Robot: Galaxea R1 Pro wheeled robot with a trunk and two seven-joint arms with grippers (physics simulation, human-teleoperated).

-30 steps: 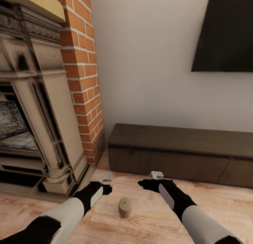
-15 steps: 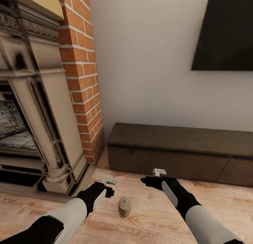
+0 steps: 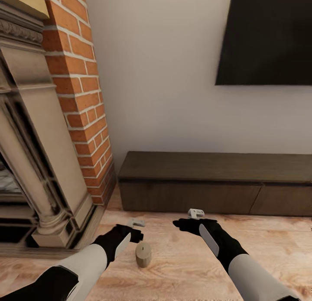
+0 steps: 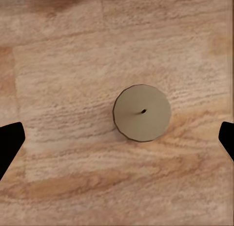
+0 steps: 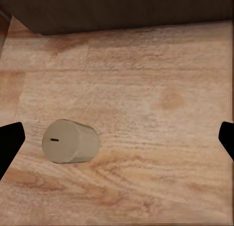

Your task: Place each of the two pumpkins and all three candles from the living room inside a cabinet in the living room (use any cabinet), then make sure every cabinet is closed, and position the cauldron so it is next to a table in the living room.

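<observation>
One tan candle (image 3: 143, 254) stands upright on the wooden floor between my two arms. My left gripper (image 3: 135, 225) hovers open just above and left of it; the left wrist view looks straight down on the candle (image 4: 142, 112) and its wick, with the black fingertips (image 4: 9, 144) far apart. My right gripper (image 3: 193, 216) is open too, to the right and farther from me. In the right wrist view the candle (image 5: 70, 141) sits off to one side, with the cabinet (image 5: 122, 9) beyond. The long dark cabinet (image 3: 195, 197) along the wall has its drawer fronts shut.
A stone fireplace (image 3: 39, 162) and its brick column (image 3: 82, 97) rise at the left, close to the cabinet's end. A dark flat panel (image 3: 268, 37) hangs on the white wall above the cabinet. Bare wooden floor (image 3: 268, 236) stretches to the right.
The whole picture has shifted left, so the camera has moved. The candle now sits closer to my left gripper. Both grippers stay open.
</observation>
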